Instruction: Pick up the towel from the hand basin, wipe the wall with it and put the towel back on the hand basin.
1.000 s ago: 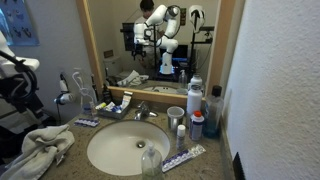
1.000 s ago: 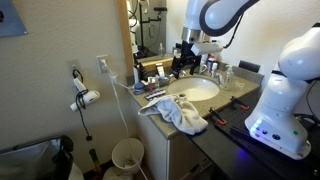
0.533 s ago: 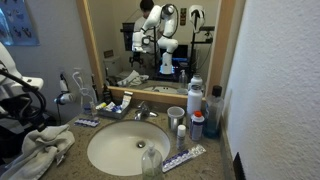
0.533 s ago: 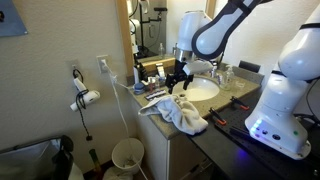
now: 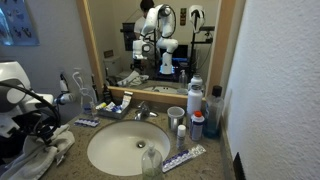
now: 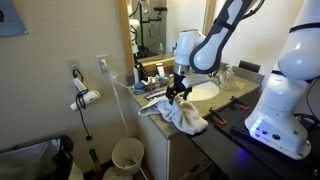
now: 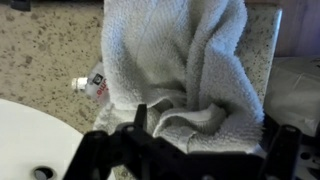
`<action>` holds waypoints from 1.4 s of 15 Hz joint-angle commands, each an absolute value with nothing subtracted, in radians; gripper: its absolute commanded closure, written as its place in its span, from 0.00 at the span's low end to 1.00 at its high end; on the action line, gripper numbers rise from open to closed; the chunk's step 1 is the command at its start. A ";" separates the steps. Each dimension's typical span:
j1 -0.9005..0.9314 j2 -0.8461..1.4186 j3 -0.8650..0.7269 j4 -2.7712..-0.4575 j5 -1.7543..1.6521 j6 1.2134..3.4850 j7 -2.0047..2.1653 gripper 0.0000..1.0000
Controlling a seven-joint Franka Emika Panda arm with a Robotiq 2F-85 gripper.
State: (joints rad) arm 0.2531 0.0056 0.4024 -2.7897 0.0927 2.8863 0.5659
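A crumpled white towel (image 5: 52,152) lies on the speckled counter at the corner beside the white hand basin (image 5: 120,150). It also shows in an exterior view (image 6: 188,118), hanging a little over the counter edge. My gripper (image 6: 178,94) is directly above it, close to the cloth. In the wrist view the towel (image 7: 180,50) fills the upper middle. The gripper (image 7: 205,128) is open, with one dark finger on each side of a raised fold. The white wall (image 5: 280,80) stands beside the counter.
A faucet (image 5: 142,110), a cup (image 5: 176,115), several bottles (image 5: 200,115) and a toothpaste tube (image 5: 183,157) crowd the counter around the basin. Another tube (image 7: 90,86) lies next to the towel. A hair dryer (image 6: 85,97) and a bin (image 6: 127,155) are beside the cabinet.
The arm has come down over the towel. The towel has not moved.
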 commanded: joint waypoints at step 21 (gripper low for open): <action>0.303 0.168 0.225 -2.662 -0.651 2.965 1.211 0.96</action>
